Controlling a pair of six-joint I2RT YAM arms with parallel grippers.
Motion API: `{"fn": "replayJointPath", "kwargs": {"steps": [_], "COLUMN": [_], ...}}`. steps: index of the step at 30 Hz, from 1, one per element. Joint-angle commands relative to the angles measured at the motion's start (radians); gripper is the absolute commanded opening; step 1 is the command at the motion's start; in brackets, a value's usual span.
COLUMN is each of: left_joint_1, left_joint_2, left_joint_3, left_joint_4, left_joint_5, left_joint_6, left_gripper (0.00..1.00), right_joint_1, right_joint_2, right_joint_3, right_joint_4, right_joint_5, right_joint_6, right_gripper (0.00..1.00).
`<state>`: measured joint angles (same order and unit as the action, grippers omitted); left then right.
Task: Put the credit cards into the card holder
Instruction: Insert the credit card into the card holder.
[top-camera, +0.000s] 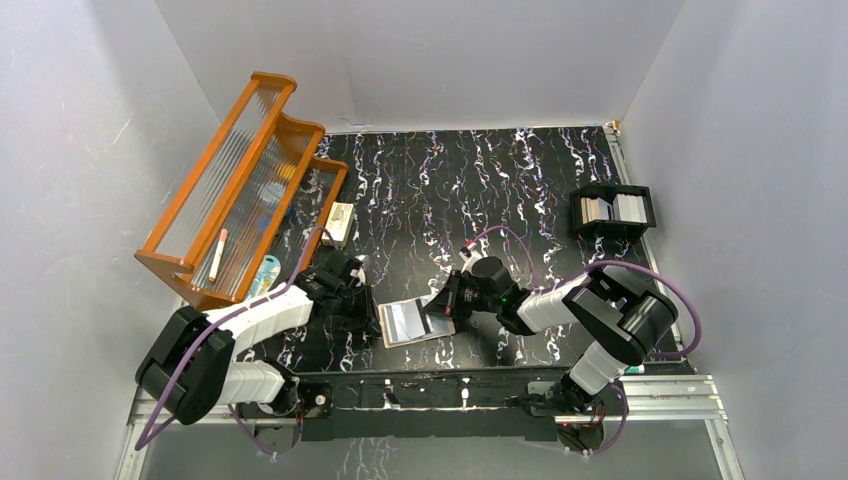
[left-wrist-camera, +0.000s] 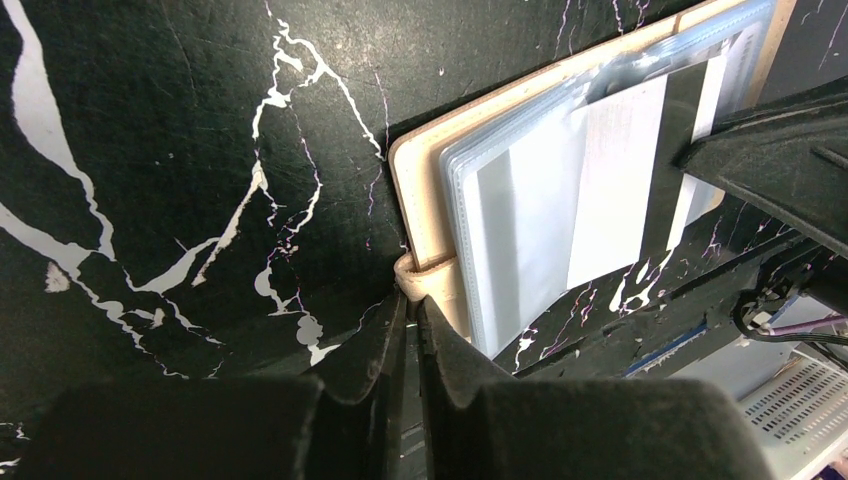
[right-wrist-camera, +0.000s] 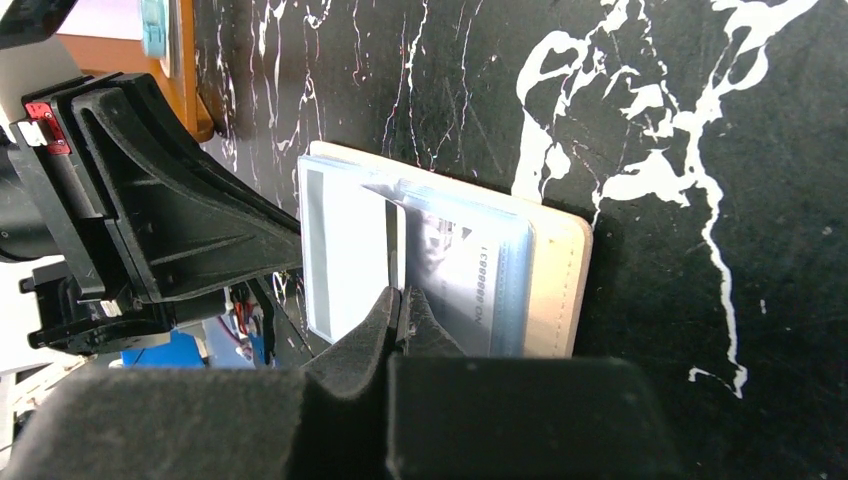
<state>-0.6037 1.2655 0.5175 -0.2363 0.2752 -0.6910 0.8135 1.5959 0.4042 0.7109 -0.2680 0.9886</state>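
The left hand (left-wrist-camera: 412, 300) has its fingers pressed almost together on the snap tab (left-wrist-camera: 425, 275) of the card holder (left-wrist-camera: 425, 190). This looks like an anchoring pinch, meant to keep the light wallet from skating over the slick tabletop (left-wrist-camera: 180, 150) while a card is pushed in.

From the other side, the right hand (right-wrist-camera: 402, 300) is pinched tight on the edge of a credit card (right-wrist-camera: 350, 255). The card is a thin, stiff, pale rectangle with a darker band along one side. It lies flat over the holder's clear pockets (right-wrist-camera: 470, 270), partly overlapping them. Whether its leading edge is already inside a sleeve cannot be told. The two hands face each other across the holder, one bracing and one feeding.

The holder lies open and flat near the front of the tabletop, between the arms. It has a tan leather-like cover with rounded corners and stitched edges. Inside is a stack of glossy, floppy transparent sleeves, and a numbered card shows through them.

Further back on the right, more pale credit cards (top-camera: 630, 208) stand in a black plastic tray (top-camera: 612, 190), well apart from the holder, so I judge the task only partly done. On the far left, an orange wooden rack (top-camera: 235, 185) with ribbed clear panels leans near the wall, and a small pale box (top-camera: 342, 222) sits just beside it. The tabletop is black with white marble-like veining.
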Motion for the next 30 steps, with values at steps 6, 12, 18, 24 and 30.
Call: {"fn": "replayJointPath", "kwargs": {"steps": [6, 12, 18, 24, 30], "left_joint_1": [0.001, 0.002, 0.002, 0.002, 0.002], "left_joint_2": [0.018, 0.016, 0.016, 0.012, 0.01], "left_joint_3": [0.027, 0.019, 0.018, 0.019, 0.019], "left_joint_4": [-0.002, -0.001, 0.002, 0.002, 0.0], "left_joint_5": [0.013, 0.012, 0.018, 0.015, 0.016], "left_joint_6": [0.014, 0.014, 0.014, 0.012, 0.013], "left_gripper": [0.06, 0.05, 0.05, 0.05, 0.04], "right_joint_1": [0.009, 0.003, -0.008, -0.01, -0.022], "right_joint_2": [0.044, 0.014, 0.006, 0.037, 0.058], "right_joint_3": [0.018, 0.041, 0.075, 0.134, 0.196], "right_joint_4": [0.06, 0.004, -0.066, -0.131, -0.226], "right_joint_5": [-0.031, 0.028, 0.018, -0.021, -0.04], "right_joint_6": [-0.008, -0.12, -0.229, -0.315, -0.381], "right_gripper": [0.0, 0.0, 0.0, 0.0, 0.0]}}
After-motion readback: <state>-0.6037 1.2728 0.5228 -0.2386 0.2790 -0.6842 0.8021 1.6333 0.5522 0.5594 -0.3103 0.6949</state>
